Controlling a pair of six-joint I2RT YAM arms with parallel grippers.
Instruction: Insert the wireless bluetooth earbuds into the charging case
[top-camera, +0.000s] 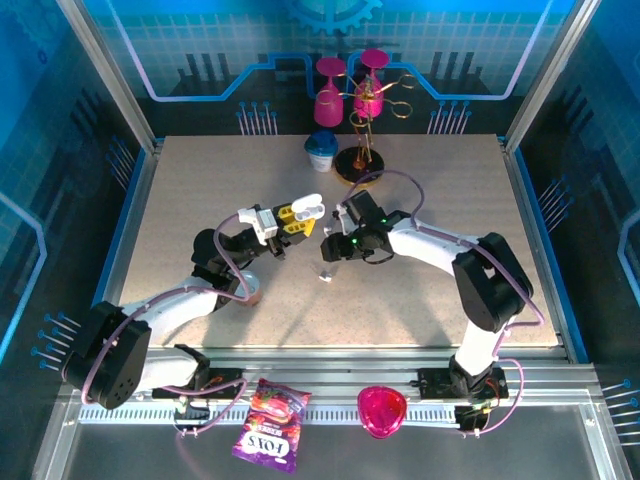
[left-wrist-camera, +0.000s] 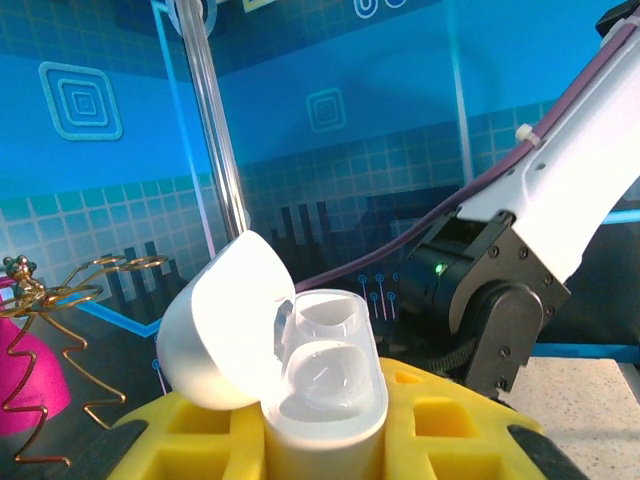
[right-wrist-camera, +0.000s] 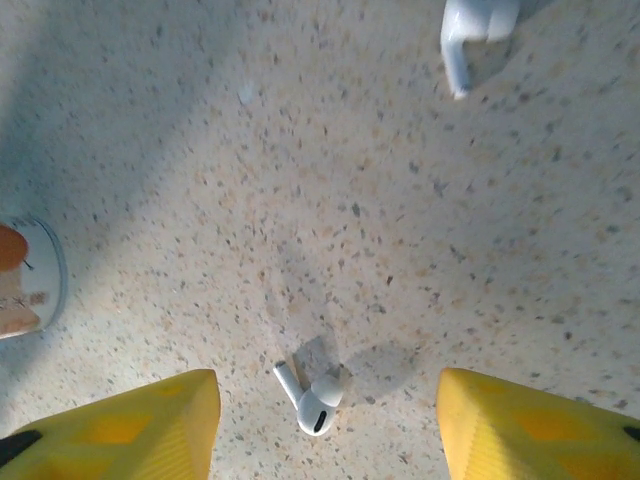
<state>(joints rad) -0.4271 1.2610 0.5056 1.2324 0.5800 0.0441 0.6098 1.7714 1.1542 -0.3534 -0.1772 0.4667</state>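
Right wrist view: my right jaws point down at the bench (right-wrist-camera: 400, 200), apart, astride an earbud (right-wrist-camera: 312, 400); left wrist view: my left jaws, held level, clamp the open charging case (left-wrist-camera: 325, 390).

Through the right wrist camera I look straight down on the speckled tabletop (right-wrist-camera: 400, 220). My right pincer (right-wrist-camera: 328, 425) stands with its two yellow fingertips (right-wrist-camera: 130, 425) wide apart at the bottom edge. Between them, a little nearer the left one, a white earbud (right-wrist-camera: 312, 402) lies on its side, touching neither. A second earbud (right-wrist-camera: 478, 30) lies at the top edge, partly cut off. A white-rimmed round thing (right-wrist-camera: 30, 285) sits at the left edge.
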